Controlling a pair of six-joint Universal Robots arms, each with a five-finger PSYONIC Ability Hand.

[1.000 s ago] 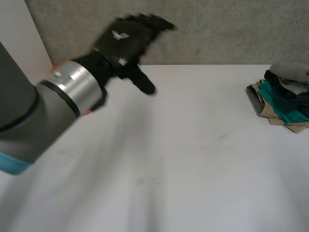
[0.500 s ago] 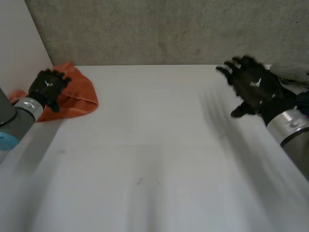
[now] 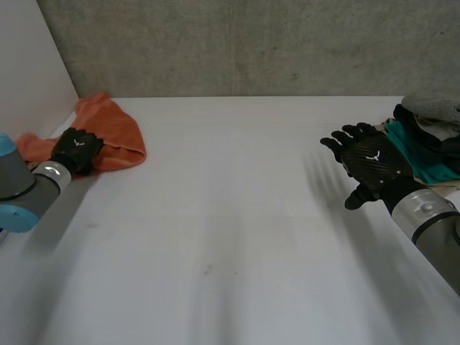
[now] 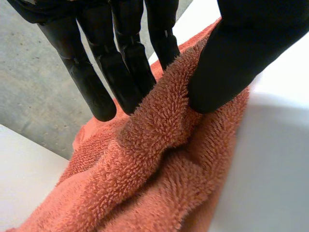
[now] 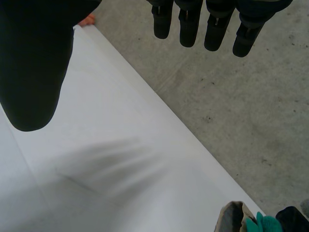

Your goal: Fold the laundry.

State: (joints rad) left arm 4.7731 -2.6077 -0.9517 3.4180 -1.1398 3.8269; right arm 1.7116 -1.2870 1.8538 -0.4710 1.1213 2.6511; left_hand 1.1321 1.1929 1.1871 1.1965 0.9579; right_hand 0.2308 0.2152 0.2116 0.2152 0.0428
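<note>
White surface [image 3: 237, 215], bare through the middle. Grey concrete-look wall [image 3: 251, 43] along its 12 o'clock edge, plain white panel [image 3: 29, 57] on the 9 o'clock side.

Orange towel [image 3: 115, 133] lies bunched at about 10 o'clock, in the corner where wall and panel meet. Pile of folded clothes [image 3: 424, 147] at 3 o'clock: teal, dark, grey and tan layers.

Left hand [image 3: 75, 149] is on the towel's near edge, arm low coming in from 9 o'clock. Left wrist view: a raised ridge of terry sits between the thumb [image 4: 231, 63] and the fingers [image 4: 120, 72]. Looks like a pinch, though contact on the finger side is hard to read.

Right hand [image 3: 370, 162] hovers at about 3 o'clock, just inboard of the pile. Its fingers [image 5: 215, 24] are straight and spread, thumb out, nothing in it.

The pile is cut off by the frame edge, though its layers can be told apart by colour. The towel's 9 o'clock end is partly behind the left arm.
</note>
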